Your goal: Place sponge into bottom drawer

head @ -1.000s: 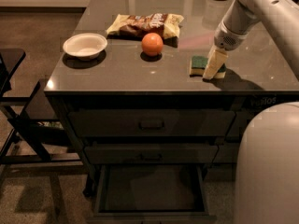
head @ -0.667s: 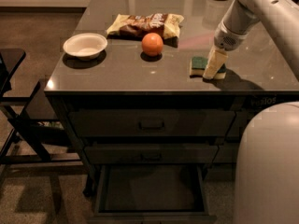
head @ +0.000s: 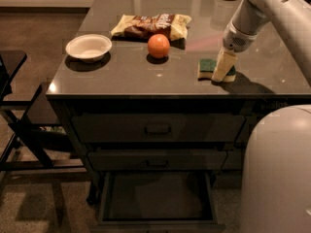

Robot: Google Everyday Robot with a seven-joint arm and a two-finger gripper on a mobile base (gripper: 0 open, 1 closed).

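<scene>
Sponge ×1 | end effector at sponge, grip unclear | bottom drawer ×1 open

The gripper is down at the sponge on the right side of the desk. An orange sits in the middle, with a chip bag behind it and a white bowl to the left. Below, the bottom drawer is pulled out and dark inside.
</scene>
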